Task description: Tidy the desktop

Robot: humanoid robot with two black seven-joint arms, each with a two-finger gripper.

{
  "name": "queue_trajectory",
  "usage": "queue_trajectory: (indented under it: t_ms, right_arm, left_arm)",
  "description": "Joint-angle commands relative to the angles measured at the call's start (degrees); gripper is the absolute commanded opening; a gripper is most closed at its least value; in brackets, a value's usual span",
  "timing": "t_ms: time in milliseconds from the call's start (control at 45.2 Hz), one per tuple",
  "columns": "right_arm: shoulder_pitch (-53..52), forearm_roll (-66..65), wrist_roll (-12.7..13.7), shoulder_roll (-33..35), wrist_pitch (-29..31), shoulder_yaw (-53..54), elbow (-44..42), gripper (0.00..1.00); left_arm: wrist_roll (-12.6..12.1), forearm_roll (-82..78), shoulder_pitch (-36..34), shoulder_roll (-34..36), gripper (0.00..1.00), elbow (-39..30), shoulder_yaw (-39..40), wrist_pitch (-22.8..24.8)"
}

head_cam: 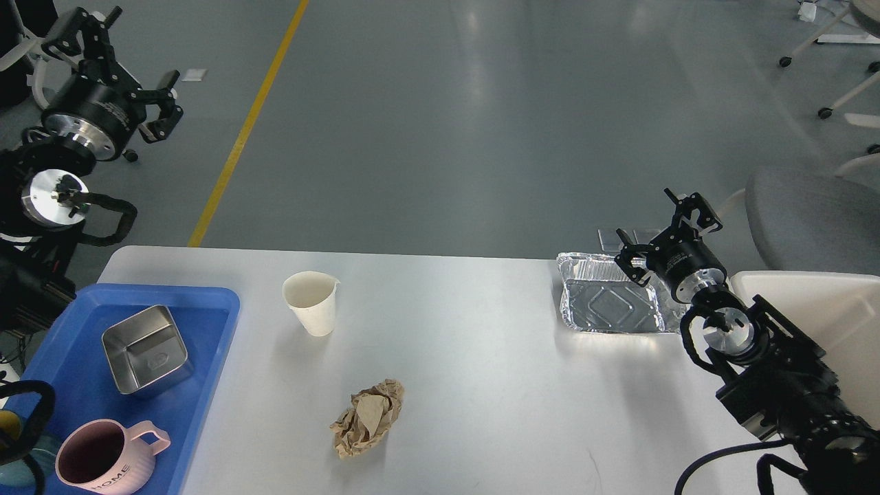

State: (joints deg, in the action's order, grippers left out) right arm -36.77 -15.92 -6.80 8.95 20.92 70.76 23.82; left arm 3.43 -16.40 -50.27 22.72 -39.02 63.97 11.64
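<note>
The white desktop (481, 385) fills the lower view. On it stand a white paper cup (311, 302), a crumpled brown paper ball (368, 418) and an empty foil tray (608, 302) at the far right. My right gripper (663, 230) is open and empty, raised over the foil tray's far right corner and apart from it. My left gripper (127, 65) is open and empty, held high at the upper left, off the desktop and beyond the blue tray.
A blue tray (172, 292) at the left holds a square steel container (144, 349), a pink mug (96, 459) and a partly hidden teal mug (27, 462). A cream-white bin (811, 302) stands at the right edge. A grey chair (818, 213) is behind it.
</note>
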Motion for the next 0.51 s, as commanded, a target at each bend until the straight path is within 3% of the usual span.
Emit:
queue_trajectory:
  t_ms: [0,199,332,487]
  right_arm:
    - [0.6,0.0,-0.1,0.0,0.3,1.3,0.2,1.00]
    - [1.1,0.0,-0.1,0.3,0.6,4.2,0.8,1.00]
    - [1.2,-0.1,-0.3,0.5,0.6,5.1,1.8,1.00]
    - [2.0,-3.5,-0.6,4.2,3.0,-1.6,4.8,1.00]
  left_arm:
    - [1.6,0.1,-0.3,-3.7,0.97,1.9,1.2,0.7]
    - [5.9,1.7,-0.1,-8.1,0.97,2.8,3.5,1.4]
    - [5.3,5.3,0.8,-8.9,0.97,3.3,4.2,5.2]
    - [3.2,7.9,2.6,-9.3,0.97,3.4,5.1,7.3]
